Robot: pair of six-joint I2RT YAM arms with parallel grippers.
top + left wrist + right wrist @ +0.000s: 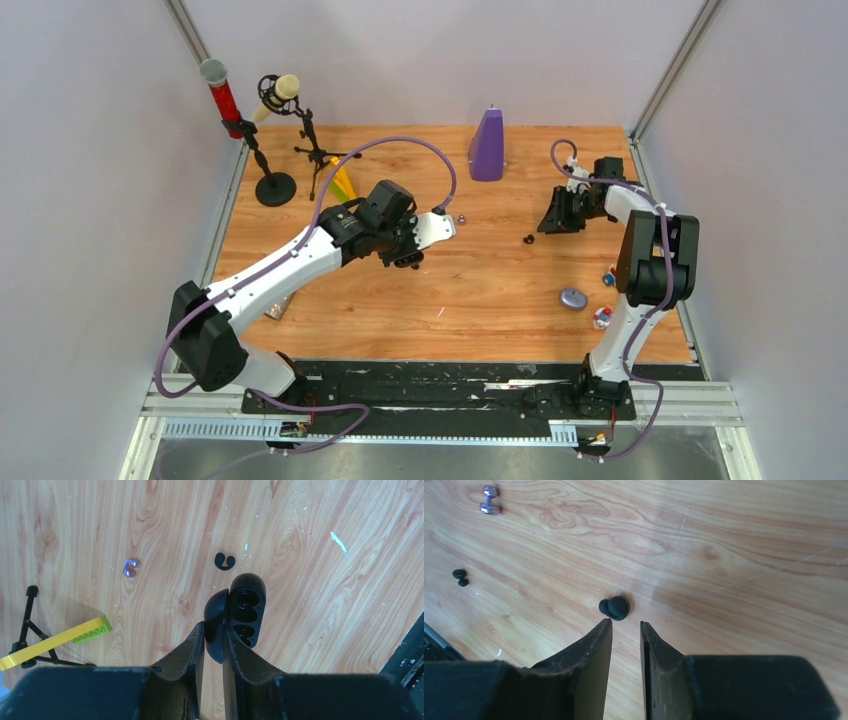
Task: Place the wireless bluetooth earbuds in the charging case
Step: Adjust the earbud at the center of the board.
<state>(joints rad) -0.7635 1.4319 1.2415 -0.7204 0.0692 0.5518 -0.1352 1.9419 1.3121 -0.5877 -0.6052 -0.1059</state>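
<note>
The left gripper [214,630] pinches the open black charging case [246,609], and its holes look empty; the right gripper [626,625] has its jaws a little apart with nothing between them; a black earbud [614,607] lies just past their tips; no bud is in yet.

Left gripper [214,630] reaching forward-right, jaws clamped; right gripper [626,625] angled downward, jaws narrowly parted.

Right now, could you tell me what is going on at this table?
The left end effector is clamped on the lid of an open black charging case. The right end effector, jaws slightly apart and empty, sits just short of a black earbud lying on the table. A second black earbud and a purple earbud lie loose farther off.
</note>
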